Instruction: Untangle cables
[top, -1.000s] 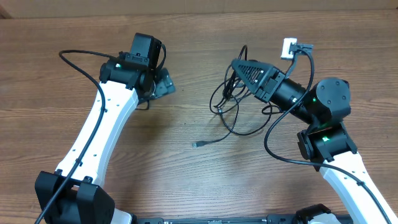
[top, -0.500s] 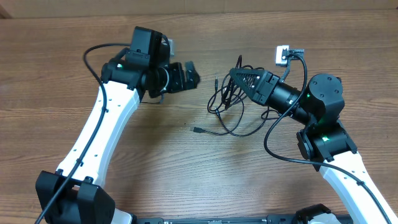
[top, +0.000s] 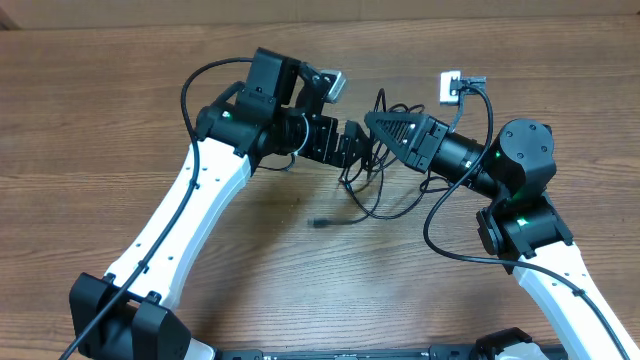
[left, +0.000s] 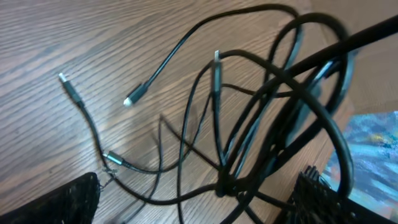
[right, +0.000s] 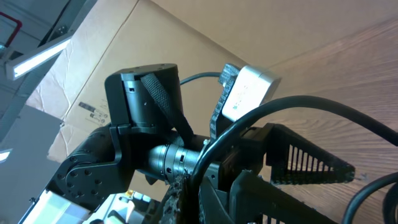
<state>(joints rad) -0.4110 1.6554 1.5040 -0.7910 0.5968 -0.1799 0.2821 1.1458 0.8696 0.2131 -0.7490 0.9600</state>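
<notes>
Overhead view. Tabletop (top: 110, 110), wood-grain: one. Arms: two, white, both reaching to the centre. Cables (top: 372, 195): one tangle of thin black cords, the cords not countable from here. It lies and partly hangs just right of centre, with one loose plug (top: 318, 222) trailing onto the tabletop at the near-left. Right gripper (top: 378, 122): pressed together, pinching the cables at the top of the tangle, strands dropping from its tip. Left gripper (top: 352, 146): spread wide, empty, pointed rightward at the tangle and just beside the right gripper's tip. It is judged the arm free to take a strand, since the tangle lies straight ahead of it. Left wrist view. The tangle fills the space ahead of and between the two spread fingers (left: 81, 202). Main strands run from a knot (left: 224, 183) low at centre up and to the right, crossing one another. Plug ends (left: 130, 100): four counted, three out to the left and one at top centre pointing up, apart from the knot. Whether a finger touches a strand cannot be told. Right wrist view. One black strand arcs across the foreground, close to the lens, and the left arm's wrist (right: 146, 93) faces the camera just behind it. The right gripper's own fingers cannot be separated from the dark shapes at the bottom edge.
</notes>
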